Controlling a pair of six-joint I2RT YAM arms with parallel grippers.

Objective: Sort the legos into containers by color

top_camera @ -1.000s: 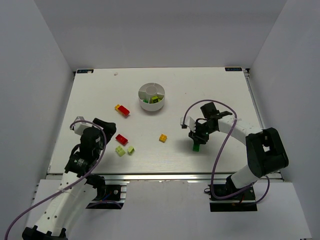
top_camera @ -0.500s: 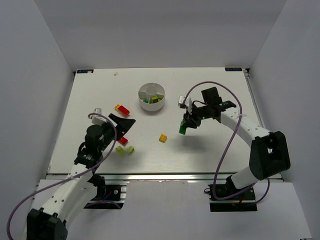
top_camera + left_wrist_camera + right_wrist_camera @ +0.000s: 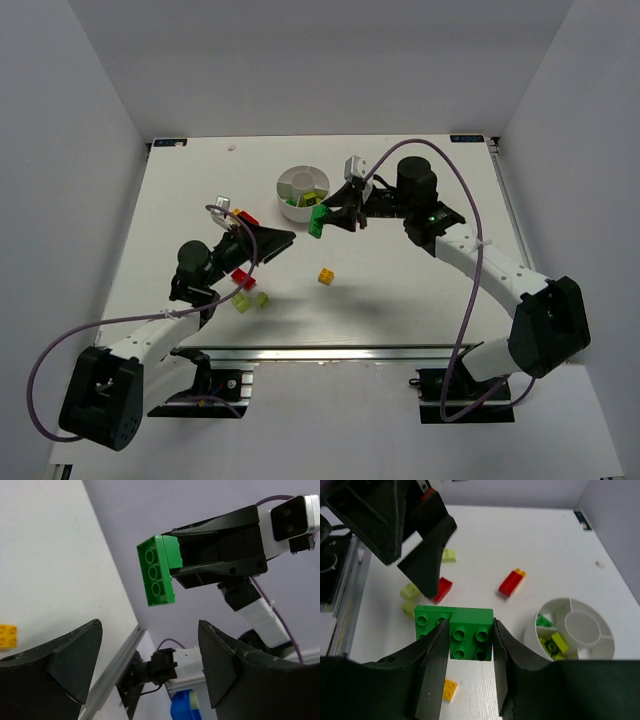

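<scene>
My right gripper [image 3: 327,216] is shut on a dark green lego [image 3: 316,220], held in the air just right of the white dish [image 3: 300,215]; the wrist view shows the jaws clamping it [image 3: 455,632]. The dish [image 3: 530,637] holds dark green and lime bricks [image 3: 552,642] in its wedges. My left gripper [image 3: 280,240] is open and empty, raised and looking at the green lego [image 3: 159,570]. On the table lie a red-and-yellow brick [image 3: 244,219], a red brick [image 3: 243,278], two pale lime bricks [image 3: 241,301], and an orange-yellow brick [image 3: 326,276].
White walls enclose the table on the left, back and right. An aluminium rail [image 3: 320,352] runs along the near edge. The right arm's purple cable [image 3: 470,290] loops above the table's right half.
My right gripper has carried the dark green lego up and left from the front right of the table to beside the dish. My left arm has moved right toward the middle and lifted its open gripper.
</scene>
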